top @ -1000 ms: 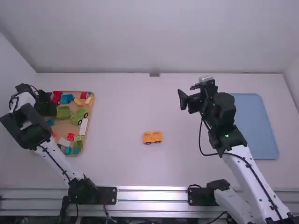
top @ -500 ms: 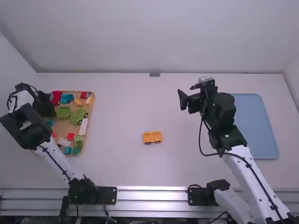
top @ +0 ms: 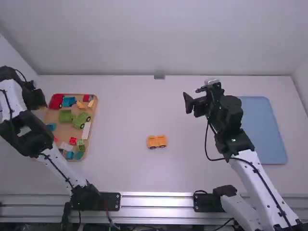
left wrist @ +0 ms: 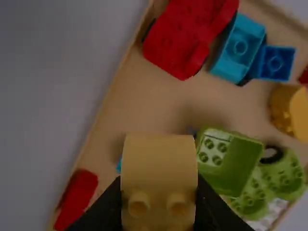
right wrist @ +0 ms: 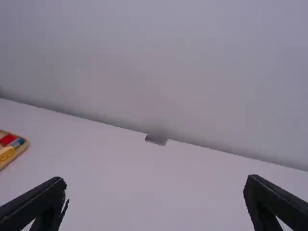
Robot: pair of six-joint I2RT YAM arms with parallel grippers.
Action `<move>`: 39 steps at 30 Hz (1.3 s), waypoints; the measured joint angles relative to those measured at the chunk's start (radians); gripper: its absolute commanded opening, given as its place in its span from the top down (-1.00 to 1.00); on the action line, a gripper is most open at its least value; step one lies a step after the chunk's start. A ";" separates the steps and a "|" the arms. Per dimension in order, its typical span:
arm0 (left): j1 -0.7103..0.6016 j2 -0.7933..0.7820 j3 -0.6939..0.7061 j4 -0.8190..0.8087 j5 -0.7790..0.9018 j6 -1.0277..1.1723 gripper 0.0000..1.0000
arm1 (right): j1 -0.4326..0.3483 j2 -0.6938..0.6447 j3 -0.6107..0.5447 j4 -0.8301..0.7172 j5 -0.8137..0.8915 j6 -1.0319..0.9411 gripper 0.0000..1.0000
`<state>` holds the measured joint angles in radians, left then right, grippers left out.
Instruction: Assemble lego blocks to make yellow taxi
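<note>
Across the middle of the view spreads the white counter (top: pixel 125 178). At its 3 o'clock lies a blue tray (top: pixel 263 130), and at its 9 o'clock a smaller wooden tray (top: pixel 94 115). The left claw (top: pixel 36 99) is at the wooden tray's 10 o'clock edge, having shifted outward from over that corner, leaving the red car (top: pixel 56 101) at 11 o'clock more exposed than half a second ago. Close to the counter's center sits the yellow car base (top: pixel 157 141), wheels on, in the same spot as before. The right claw (top: pixel 191 97), unmoved at the base's 1 o'clock, has its fingers wide apart and nothing between them. Inside the wooden tray, a green wheeled piece (top: pixel 82 120) lies toward 2 o'clock. The left claw (left wrist: pixel 156 207) is clamped on a small yellow block (left wrist: pixel 159 163) with two studs visible.
</note>
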<state>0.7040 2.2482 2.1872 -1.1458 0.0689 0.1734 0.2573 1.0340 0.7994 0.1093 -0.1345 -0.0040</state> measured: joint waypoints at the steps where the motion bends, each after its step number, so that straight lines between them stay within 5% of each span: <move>1: -0.014 -0.034 -0.025 0.015 -0.021 -0.034 0.95 | 0.000 0.000 0.000 0.000 0.000 -0.001 -0.98; 8: -0.211 -0.347 -0.387 0.152 -0.112 -0.213 0.95 | -0.021 0.000 0.000 -0.016 -0.002 -0.004 -0.97; 14: -0.415 -0.526 -0.620 0.109 -0.147 -0.438 0.95 | -0.028 0.000 0.000 -0.017 -0.001 -0.004 -0.98; 20: -0.636 -0.550 -0.742 0.103 -0.215 -0.719 0.95 | -0.028 0.000 0.000 -0.019 0.001 -0.016 -0.98; 27: -0.906 -0.550 -0.890 0.328 -0.199 -1.143 0.95 | -0.028 0.000 0.000 -0.019 0.003 -0.038 -0.98; 39: -0.972 -0.550 -1.047 0.573 0.014 -1.552 0.95 | -0.028 0.000 0.000 -0.016 0.001 -0.081 -0.98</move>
<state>-0.2676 1.6978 1.1400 -0.5732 0.0834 -1.3788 0.2291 1.0340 0.7994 0.0937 -0.1333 -0.0853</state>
